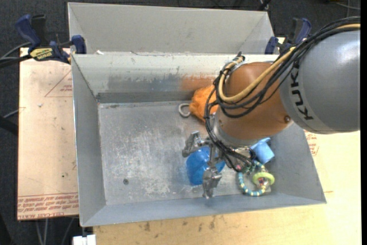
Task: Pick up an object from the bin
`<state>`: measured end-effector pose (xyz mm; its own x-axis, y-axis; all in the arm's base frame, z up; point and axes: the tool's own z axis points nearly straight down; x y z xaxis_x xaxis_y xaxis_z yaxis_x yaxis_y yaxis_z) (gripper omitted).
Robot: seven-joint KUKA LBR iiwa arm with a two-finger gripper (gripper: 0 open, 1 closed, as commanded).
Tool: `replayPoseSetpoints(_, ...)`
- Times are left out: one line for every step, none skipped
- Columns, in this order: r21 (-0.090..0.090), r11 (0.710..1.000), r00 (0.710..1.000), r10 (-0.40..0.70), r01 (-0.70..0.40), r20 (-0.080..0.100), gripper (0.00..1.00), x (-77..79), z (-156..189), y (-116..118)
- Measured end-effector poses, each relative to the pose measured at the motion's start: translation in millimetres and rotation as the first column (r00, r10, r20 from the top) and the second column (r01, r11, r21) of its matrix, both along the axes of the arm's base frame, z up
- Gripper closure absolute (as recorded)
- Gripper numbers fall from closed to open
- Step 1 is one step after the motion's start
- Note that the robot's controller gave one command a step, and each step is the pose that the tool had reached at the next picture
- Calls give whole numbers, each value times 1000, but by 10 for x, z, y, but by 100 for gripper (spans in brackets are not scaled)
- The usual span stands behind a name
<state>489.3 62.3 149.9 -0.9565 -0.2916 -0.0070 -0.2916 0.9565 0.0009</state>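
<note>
My gripper (202, 163) is low in the front right part of the bin, its two metal fingers spread apart. A blue soft-looking lump (195, 170) lies on the bin floor between them, one finger at its far side and one at its near side. I cannot tell whether the fingers press on it. Just right of the gripper lie a small light-blue cylinder (263, 151) and a ring of green and white beads (256, 181). Behind the gripper an orange soft thing (200, 101) with a pale loop (184, 109) rests against the back wall.
The arm with its orange cover and cables reaches in from the right and hides part of the bin's right side. Bare scuffed metal floor spreads across the left half of the bin.
</note>
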Motion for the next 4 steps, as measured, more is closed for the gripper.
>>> replayPoseSetpoints(0, 996, 996, 90, -90, 0, 100, 549, -732, -237)
replayPoseSetpoints(0, 996, 996, 90, -90, 0, 100, 550, -732, -237)
replayPoseSetpoints(8, 993, 993, 114, -114, -1, 100, 649, -735, -374)
replayPoseSetpoints(4, 987, 987, 163, -163, 16, 100, 596, -731, -798)
